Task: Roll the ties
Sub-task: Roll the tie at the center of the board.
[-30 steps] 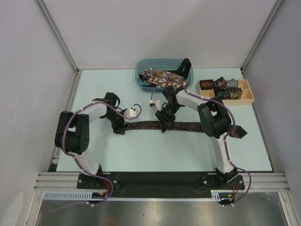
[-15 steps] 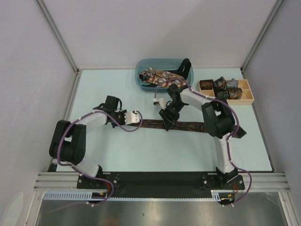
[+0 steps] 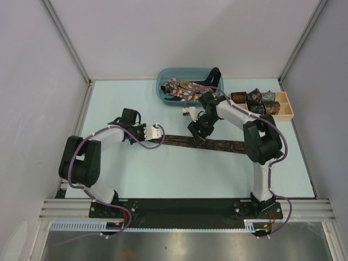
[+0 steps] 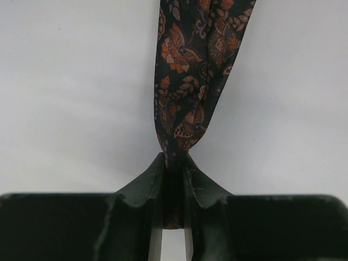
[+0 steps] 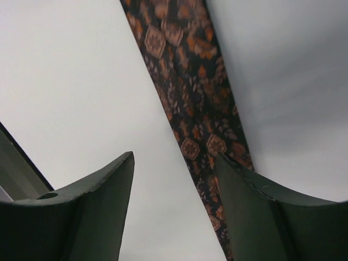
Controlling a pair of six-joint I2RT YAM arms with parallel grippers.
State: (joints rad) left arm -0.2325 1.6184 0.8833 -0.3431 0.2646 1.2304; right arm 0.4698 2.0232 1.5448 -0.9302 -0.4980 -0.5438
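Left gripper [image 4: 173, 163]: we are now pinching the tie [image 4: 190, 81] end, jaws almost closed.
Right gripper [image 5: 174, 159]: we are spreading wide, releasing it.
Meaning: we are readying to roll.

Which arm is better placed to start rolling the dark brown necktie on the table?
Left. The left tool is shut on the narrow end of the dark brown, orange-printed fabric necktie, where a roll would likely begin. The right tool stands open over its middle, gripping nothing.

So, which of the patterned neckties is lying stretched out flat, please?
The dark brown, orange-printed tie pinched by the left gripper; the heaped ties fill the blue tub, the coiled ones the wooden tray.
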